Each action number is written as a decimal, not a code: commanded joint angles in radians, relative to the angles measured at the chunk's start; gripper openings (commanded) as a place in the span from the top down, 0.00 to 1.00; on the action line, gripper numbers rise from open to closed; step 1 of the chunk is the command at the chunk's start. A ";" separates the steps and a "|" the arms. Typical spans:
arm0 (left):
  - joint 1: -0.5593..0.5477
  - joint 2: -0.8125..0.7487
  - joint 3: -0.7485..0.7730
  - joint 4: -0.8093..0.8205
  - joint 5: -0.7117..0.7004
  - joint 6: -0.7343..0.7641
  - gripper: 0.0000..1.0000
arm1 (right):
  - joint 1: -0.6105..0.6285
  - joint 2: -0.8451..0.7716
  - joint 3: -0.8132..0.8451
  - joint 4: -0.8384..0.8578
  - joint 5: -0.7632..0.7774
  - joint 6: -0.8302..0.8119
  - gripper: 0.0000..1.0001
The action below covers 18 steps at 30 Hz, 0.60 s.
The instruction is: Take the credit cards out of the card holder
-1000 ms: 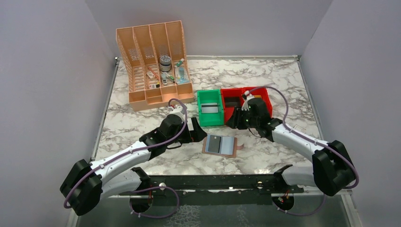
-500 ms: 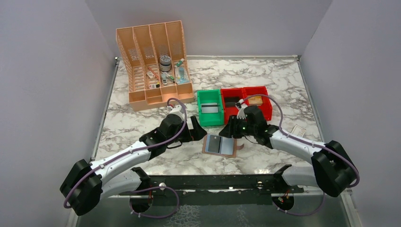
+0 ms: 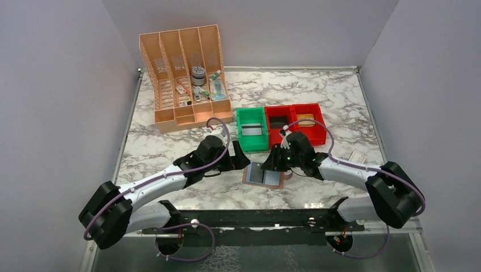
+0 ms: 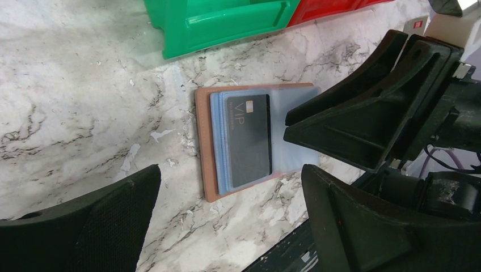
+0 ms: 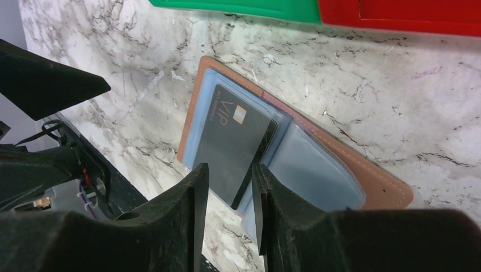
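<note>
Right wrist view looks down on a dark credit card (image 5: 232, 141) marked VIP, lying face up in the left half of the card holder (image 5: 380, 184). The holder is spread open and flat on the marble surface (image 3: 340, 96), brown side down and blue-grey pockets up, close to the middle of the near edge. The holder's plastic sleeves, pale blue, show stacked under the dark one (image 4: 248, 139) in the same half of the holder (image 4: 205, 147).

The right jaws hang over the holder with only a narrow gap between the fingers (image 5: 170, 226). The card's near corner shows in that gap, and whether the fingers touch it cannot be told. The left jaws are spread wide and grasp nothing, their fingers (image 4: 85, 226) low over the surface just left of the holder.

From above, the holder (image 3: 249, 178) lies between the left arm (image 3: 164, 181) and the right arm (image 3: 346, 167). Just beyond it sit a green bin (image 3: 239, 130) and, touching it on the right, two red bins (image 3: 292, 110). A small white box (image 3: 357, 154) with a red mark lies near the right edge. An orange file organiser (image 3: 170, 68) holding small items stands in the far left corner.
</note>
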 commanded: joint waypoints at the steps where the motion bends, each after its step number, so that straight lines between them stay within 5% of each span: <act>1: 0.006 0.025 0.052 0.011 0.053 0.025 0.03 | 0.005 0.029 -0.016 0.053 0.001 0.041 0.66; 18: 0.006 0.159 0.073 0.077 0.158 0.050 0.21 | 0.005 0.157 -0.034 0.055 0.049 0.028 0.76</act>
